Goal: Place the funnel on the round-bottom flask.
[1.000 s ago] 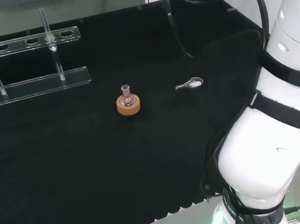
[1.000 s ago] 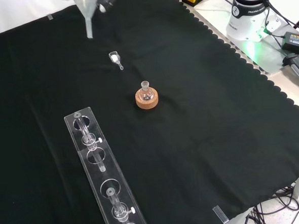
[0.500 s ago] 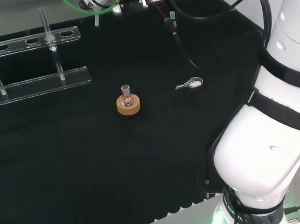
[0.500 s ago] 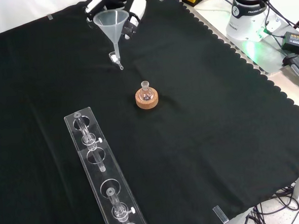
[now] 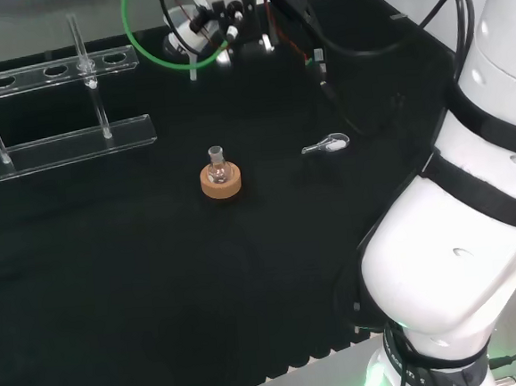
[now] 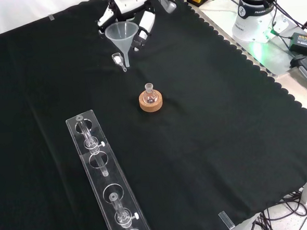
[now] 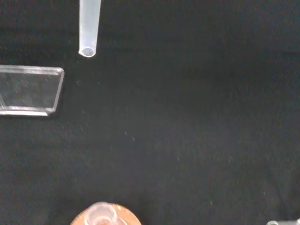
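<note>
While the funnel (image 6: 122, 36) hangs in the air with its spout pointing down, the hand (image 6: 137, 14) has its fingers (image 6: 144, 26) curled round the cone, pinching it at the rim, likely so the spout stays clear to drop into a neck. In the front view it is up at the far side of the bench (image 6: 223, 142), above and a bit left of the flask (image 6: 150, 94). The flask sits upright mid-bench on a cork ring (image 6: 150, 101), which keeps the round bottom from rolling. Wrist view: spout tip (image 7: 88, 28) well apart from the flask mouth (image 7: 102, 214), so not lined up yet. A small scoop (image 6: 119, 60) lies on the cloth just under the funnel. A clear tube rack (image 6: 108, 185) sits near-left in the front view, out of the way. Funnel not yet placed.
</note>
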### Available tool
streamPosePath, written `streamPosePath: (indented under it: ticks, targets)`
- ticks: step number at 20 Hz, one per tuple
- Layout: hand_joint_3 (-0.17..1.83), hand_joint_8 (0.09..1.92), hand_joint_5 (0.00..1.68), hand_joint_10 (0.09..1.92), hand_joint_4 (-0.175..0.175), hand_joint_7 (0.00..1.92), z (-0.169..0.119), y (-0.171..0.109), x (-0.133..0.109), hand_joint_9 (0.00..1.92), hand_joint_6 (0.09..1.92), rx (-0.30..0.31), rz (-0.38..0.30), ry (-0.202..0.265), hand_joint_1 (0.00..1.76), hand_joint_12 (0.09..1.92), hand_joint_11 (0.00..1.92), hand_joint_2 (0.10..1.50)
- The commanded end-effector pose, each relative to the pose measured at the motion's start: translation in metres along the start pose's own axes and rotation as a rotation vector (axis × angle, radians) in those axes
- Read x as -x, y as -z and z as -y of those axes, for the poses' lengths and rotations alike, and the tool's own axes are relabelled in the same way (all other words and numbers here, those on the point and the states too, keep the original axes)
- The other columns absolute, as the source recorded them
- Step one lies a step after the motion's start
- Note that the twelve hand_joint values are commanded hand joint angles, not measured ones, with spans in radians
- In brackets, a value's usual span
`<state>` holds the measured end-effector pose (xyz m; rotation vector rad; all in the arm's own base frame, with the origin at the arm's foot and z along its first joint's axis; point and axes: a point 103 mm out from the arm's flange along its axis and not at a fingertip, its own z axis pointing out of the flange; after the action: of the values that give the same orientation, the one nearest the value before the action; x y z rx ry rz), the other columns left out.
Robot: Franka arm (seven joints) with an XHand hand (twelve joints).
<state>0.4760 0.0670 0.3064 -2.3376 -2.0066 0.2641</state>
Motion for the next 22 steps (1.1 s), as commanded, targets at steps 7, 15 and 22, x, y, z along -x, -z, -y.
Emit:
streamPosePath:
  ticks: [7,15,22]
  targets:
    - [0.18,1.58,0.74,1.27,-0.005,1.11,0.018,-0.048,-0.001,1.63,1.41,-0.039,0.054,0.014,0.97,1.04,1.82,1.17]
    - [0.19,1.58,0.74,1.28,-0.006,1.12,0.032,-0.064,-0.004,1.65,1.42,-0.099,0.055,0.022,0.97,1.06,1.83,1.16]
    - [0.21,1.58,0.74,1.28,-0.008,1.13,0.030,-0.080,-0.008,1.66,1.42,-0.124,0.047,0.042,0.97,1.08,1.83,1.16]
